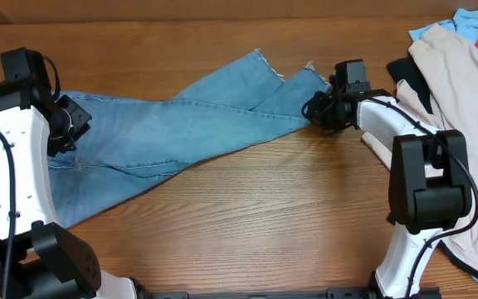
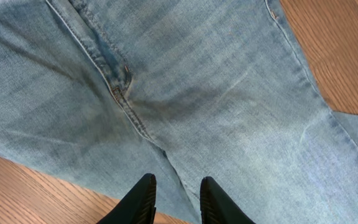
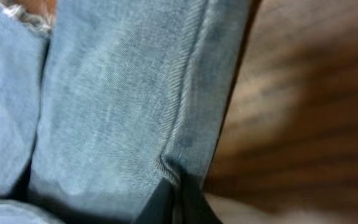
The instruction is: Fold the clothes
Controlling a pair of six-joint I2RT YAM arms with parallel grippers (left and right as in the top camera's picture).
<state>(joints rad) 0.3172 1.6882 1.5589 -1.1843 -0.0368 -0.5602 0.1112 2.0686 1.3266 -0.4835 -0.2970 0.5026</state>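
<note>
Jeans (image 1: 181, 124) of light blue denim: matt woven cloth with a fine diagonal rib, raised double stitching along the seams and paler, faded patches. Toward 1 o'clock their hems (image 1: 261, 56) fray into loose whitish threads. The table (image 1: 264, 224) is brown wood with straight grain, smooth, with a soft satin sheen. The left arm (image 1: 11, 158) at 9 o'clock and the right arm (image 1: 384, 124) at 3 o'clock have smooth white plastic shells and black plastic joints, slightly glossy. The left gripper (image 2: 176, 190) has matt black fingers (image 2: 143, 198), faintly grainy. At 2 o'clock a beige garment (image 1: 463, 91) is soft, matt, smooth cloth.
</note>
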